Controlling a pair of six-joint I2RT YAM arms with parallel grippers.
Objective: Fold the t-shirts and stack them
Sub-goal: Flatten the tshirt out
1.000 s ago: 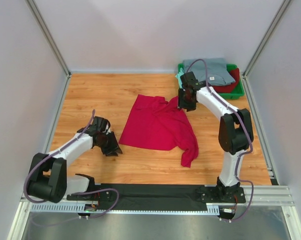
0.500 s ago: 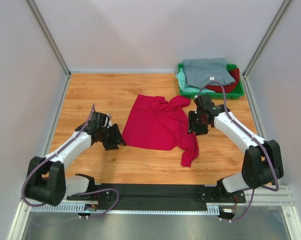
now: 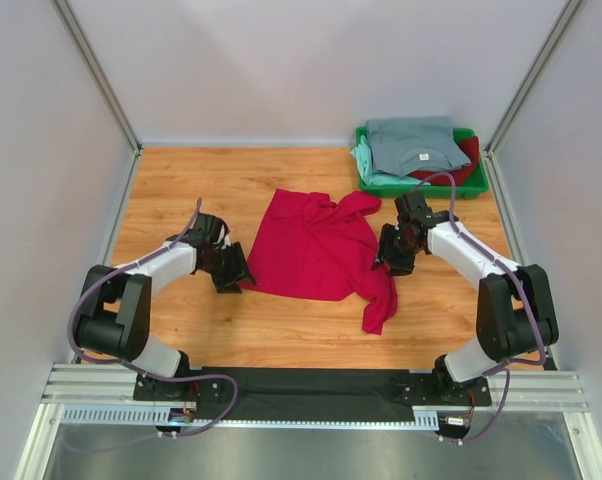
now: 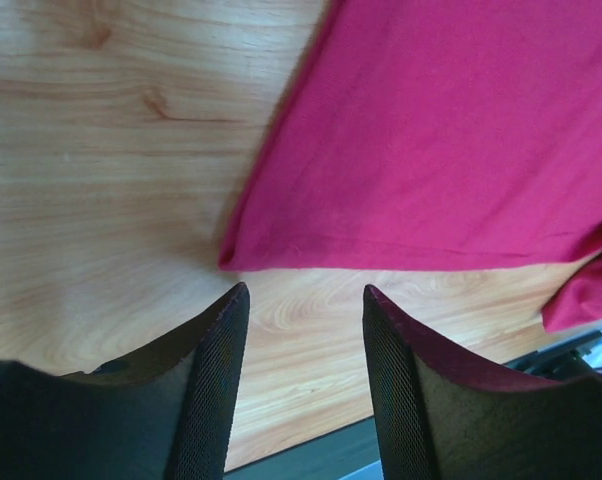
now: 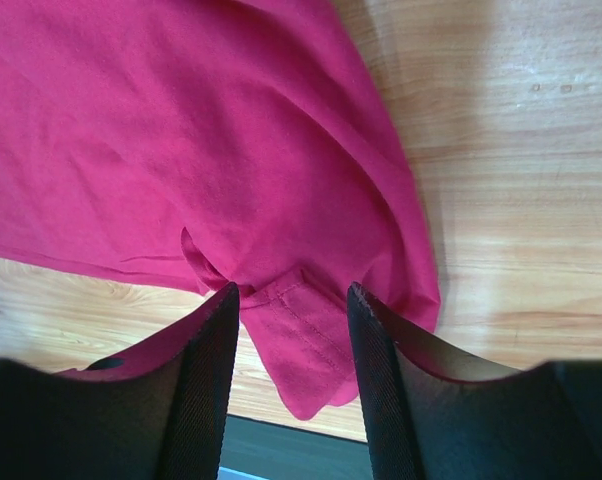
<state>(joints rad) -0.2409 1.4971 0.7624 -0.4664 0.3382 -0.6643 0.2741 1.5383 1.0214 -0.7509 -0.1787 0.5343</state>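
Note:
A crimson-red t-shirt [image 3: 316, 250] lies rumpled on the wooden table, one sleeve trailing toward the front. My left gripper [image 3: 237, 277] is open beside the shirt's front left corner [image 4: 231, 258], close to it, with only bare wood between its fingers. My right gripper [image 3: 389, 262] is open at the shirt's right edge, low over it, with the sleeve hem [image 5: 306, 335] showing between its fingers. A grey-blue t-shirt [image 3: 413, 143] lies folded on top of a mint-green one [image 3: 364, 163] and a darker red one [image 3: 468, 160].
The green plastic tray [image 3: 460, 191] holding the folded shirts stands at the back right corner. White walls with metal posts close in the table on three sides. A black strip [image 3: 311, 382] runs along the front edge at the arm bases.
My right gripper came down from the tray's edge to the red shirt's right edge. My left gripper moved right to the shirt's front left corner. The shirt has not moved.

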